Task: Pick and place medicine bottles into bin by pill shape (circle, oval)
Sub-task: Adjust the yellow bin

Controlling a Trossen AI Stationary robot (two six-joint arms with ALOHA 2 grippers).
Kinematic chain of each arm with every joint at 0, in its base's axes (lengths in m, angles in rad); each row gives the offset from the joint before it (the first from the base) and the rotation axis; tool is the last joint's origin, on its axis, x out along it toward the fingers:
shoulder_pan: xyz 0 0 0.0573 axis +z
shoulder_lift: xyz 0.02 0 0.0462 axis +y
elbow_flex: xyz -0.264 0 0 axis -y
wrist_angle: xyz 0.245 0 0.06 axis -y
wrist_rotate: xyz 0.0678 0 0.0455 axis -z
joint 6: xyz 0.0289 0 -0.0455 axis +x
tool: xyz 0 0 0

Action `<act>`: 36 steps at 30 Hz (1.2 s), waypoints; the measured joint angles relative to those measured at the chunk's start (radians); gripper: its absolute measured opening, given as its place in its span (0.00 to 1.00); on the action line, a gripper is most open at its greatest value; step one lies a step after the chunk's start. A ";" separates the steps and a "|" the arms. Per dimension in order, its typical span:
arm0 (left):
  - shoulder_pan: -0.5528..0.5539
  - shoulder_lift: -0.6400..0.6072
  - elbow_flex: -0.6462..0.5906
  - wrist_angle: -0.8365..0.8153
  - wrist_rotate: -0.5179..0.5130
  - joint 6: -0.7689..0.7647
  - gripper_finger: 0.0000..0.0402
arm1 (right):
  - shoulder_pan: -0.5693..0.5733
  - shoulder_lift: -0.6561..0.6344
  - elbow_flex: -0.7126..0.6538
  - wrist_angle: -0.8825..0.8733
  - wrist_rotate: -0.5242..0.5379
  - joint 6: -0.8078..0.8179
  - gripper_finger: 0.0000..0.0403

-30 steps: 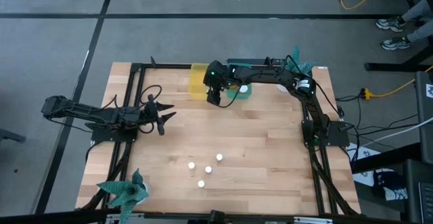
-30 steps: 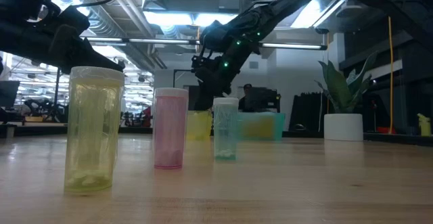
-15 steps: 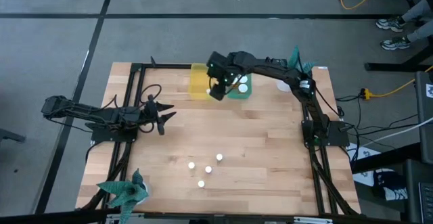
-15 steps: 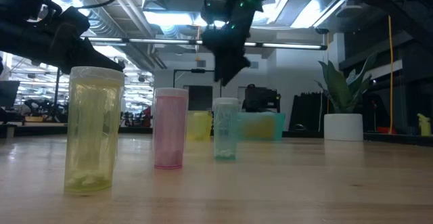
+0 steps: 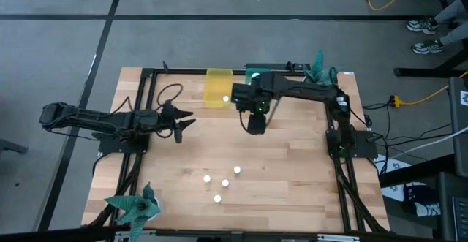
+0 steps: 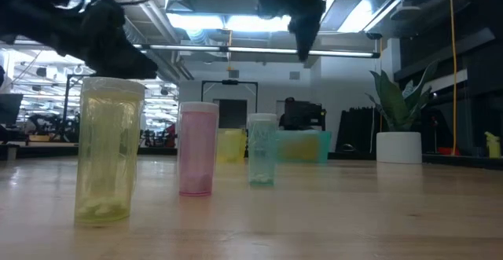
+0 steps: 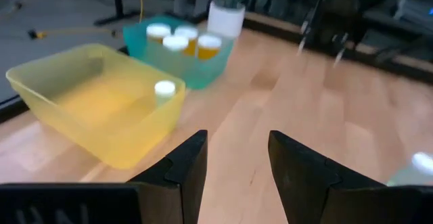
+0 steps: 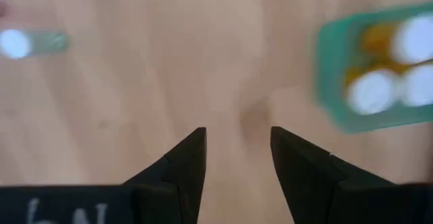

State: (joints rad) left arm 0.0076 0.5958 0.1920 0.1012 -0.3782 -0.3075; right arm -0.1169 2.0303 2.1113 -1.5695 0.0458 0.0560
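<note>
Four bottles loose: their white caps sit in a small cluster on the wooden table [image 5: 292, 169], well clear of the teal tub [image 7: 203, 72] on the side nearer the front edge. They are the yellow bottle [image 6: 106, 150], the pink bottle [image 6: 196, 148], the pale teal bottle [image 6: 262, 150] and a fourth bottle [image 5: 237, 170] seen only from above.
Bottles binned: three white-capped bottles with amber bodies stand in the teal tub; one white-capped bottle [image 7: 164, 88] stands in the yellow tub [image 7: 81, 109], which stands just beside the teal tub without touching it.
Right gripper [image 5: 254, 123]: just off the teal tub on the cluster side, raised above the table, pointing down. Jaws stand apart with bare wood between them, holding nothing.
Left gripper [image 5: 180, 121]: waiting beyond the yellow tub, on the side away from the teal one, facing both tubs. Jaws parted and empty.
Step in hand: judged as the right arm's withdrawal from the tubs toward its own side.
Doing a pick well: pick the bottle on the cluster's tub-facing edge, so neighbours are not knocked; the caps stand close together. Come down vertically with the jaws wide, straddle the body below the cap, and close gently.
Risk: a tall narrow bottle tips easily if one finger arrives first.
Sorting: pill shape cannot be made out here, so the right tub cannot be told.
</note>
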 joint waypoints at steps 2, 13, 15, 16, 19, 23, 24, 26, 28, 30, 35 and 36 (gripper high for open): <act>0.025 0.060 0.035 -0.028 0.012 -0.001 0.37 | 0.023 -0.048 -0.029 -0.002 0.069 -0.005 0.40; 0.181 0.364 0.133 -0.047 0.206 -0.007 0.37 | 0.136 -0.458 -0.507 0.140 0.119 0.312 0.39; 0.198 0.416 0.155 -0.047 0.233 -0.008 0.37 | 0.169 -0.527 -0.603 0.172 0.120 0.403 0.39; 0.204 0.440 0.169 -0.047 0.241 -0.008 0.37 | 0.186 -0.561 -0.648 0.189 0.119 0.446 0.39; 0.227 0.529 0.230 -0.048 0.263 -0.003 0.37 | 0.239 -0.641 -0.761 0.243 0.119 0.562 0.39; 0.273 0.675 0.334 -0.054 0.325 0.035 0.37 | 0.306 -0.711 -0.880 0.333 0.135 0.631 0.39; 0.286 0.714 0.361 -0.065 0.332 0.043 0.37 | 0.321 -0.724 -0.906 0.354 0.143 0.645 0.39; 0.309 0.787 0.409 -0.085 0.341 0.056 0.37 | 0.348 -0.742 -0.950 0.383 0.145 0.670 0.39; 0.330 0.850 0.454 -0.104 0.342 0.061 0.37 | 0.373 -0.751 -0.985 0.407 0.145 0.700 0.39; 0.346 0.901 0.493 -0.124 0.343 0.063 0.37 | 0.394 -0.751 -1.007 0.411 0.145 0.730 0.39; 0.375 1.002 0.573 -0.146 0.344 0.066 0.37 | 0.431 -0.751 -1.046 0.445 0.146 0.755 0.39; 0.378 1.018 0.588 -0.146 0.344 0.067 0.37 | 0.436 -0.751 -1.047 0.446 0.148 0.754 0.39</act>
State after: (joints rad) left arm 0.3861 1.6142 0.7796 -0.0444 -0.0345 -0.2406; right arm 0.3190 1.2789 1.0643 -1.1232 0.1940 0.8102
